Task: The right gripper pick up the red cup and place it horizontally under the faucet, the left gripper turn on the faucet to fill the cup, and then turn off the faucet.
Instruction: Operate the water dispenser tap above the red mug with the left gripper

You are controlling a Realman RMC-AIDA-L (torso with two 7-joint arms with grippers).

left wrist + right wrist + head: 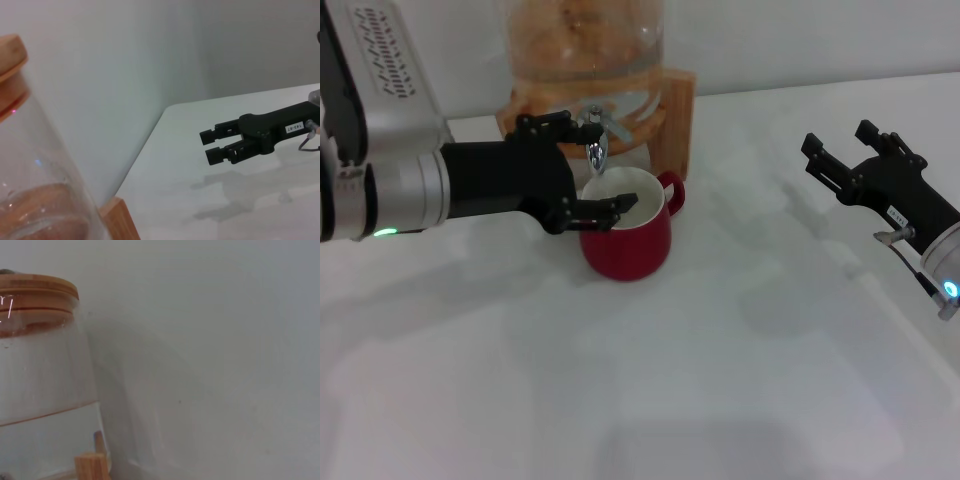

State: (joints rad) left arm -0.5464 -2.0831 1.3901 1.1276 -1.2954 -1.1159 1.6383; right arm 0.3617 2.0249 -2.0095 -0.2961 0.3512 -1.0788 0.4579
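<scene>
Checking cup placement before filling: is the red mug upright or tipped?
Upright: the rounded dark-red ceramic mug stands on the white table, white inside facing up beneath the chrome faucet.

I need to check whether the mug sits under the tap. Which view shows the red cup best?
The head view: the red cup stands upright on the table directly below the faucet, with the left gripper around the tap. Neither wrist view shows the cup, only the glass jar.

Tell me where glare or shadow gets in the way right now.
Head view: bright highlights on the faucet spout; soft shadows under the cup and left gripper. Left wrist view: the right gripper throws a faint shadow on the table. Right wrist view: small reflections on the jar.
</scene>
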